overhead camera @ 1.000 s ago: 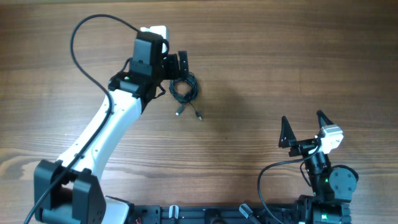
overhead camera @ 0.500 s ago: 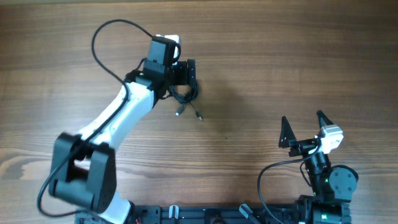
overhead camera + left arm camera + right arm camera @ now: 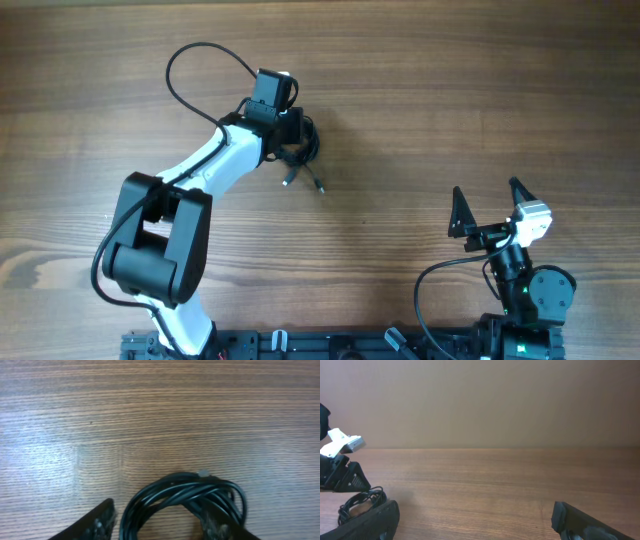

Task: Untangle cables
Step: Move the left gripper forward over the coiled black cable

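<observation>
The cables lie as a small black coil on the wooden table, with two loose plug ends trailing toward me. My left gripper is down over the coil. In the left wrist view the coil fills the lower middle. My left gripper straddles its left loop with the jaws half apart. One finger stands just outside the coil and the other lies on its right strands. My right gripper hovers wide open and empty near the front right, far from the coil.
The left arm's thick black wire loops over the table behind the arm. The right arm's base sits at the front right edge. Bare wood table stretches between the two arms.
My left arm has swung right and come down over the coil. Its jaws have narrowed from wide open to half apart around the coil. The right arm has not moved.
</observation>
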### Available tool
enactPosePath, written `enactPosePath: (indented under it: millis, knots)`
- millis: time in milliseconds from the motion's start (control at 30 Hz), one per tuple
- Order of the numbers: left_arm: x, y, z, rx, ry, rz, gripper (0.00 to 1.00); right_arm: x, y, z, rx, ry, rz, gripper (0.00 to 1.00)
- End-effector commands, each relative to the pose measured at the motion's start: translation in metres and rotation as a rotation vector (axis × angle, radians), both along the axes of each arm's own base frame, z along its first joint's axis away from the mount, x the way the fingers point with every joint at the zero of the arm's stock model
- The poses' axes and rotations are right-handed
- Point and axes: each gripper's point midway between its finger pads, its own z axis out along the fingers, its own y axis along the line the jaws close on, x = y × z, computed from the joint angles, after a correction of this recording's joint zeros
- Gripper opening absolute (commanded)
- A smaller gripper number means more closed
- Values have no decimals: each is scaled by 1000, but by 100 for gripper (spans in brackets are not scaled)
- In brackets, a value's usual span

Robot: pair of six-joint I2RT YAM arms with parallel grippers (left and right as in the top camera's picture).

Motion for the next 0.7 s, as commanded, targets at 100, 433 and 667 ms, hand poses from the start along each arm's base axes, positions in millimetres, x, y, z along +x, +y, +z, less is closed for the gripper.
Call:
enactPosePath:
  millis: [100,433,667]
  knots:
    - [1,4,-7,35,18,12,42,0,-1,2,-7,-12,-7,100]
    - [0,32,-12,46,54,69,37,0,-1,2,-7,-12,-7,100]
    - [-4,25,-13,41,67,49,40,0,-1,2,-7,-12,-7,100]
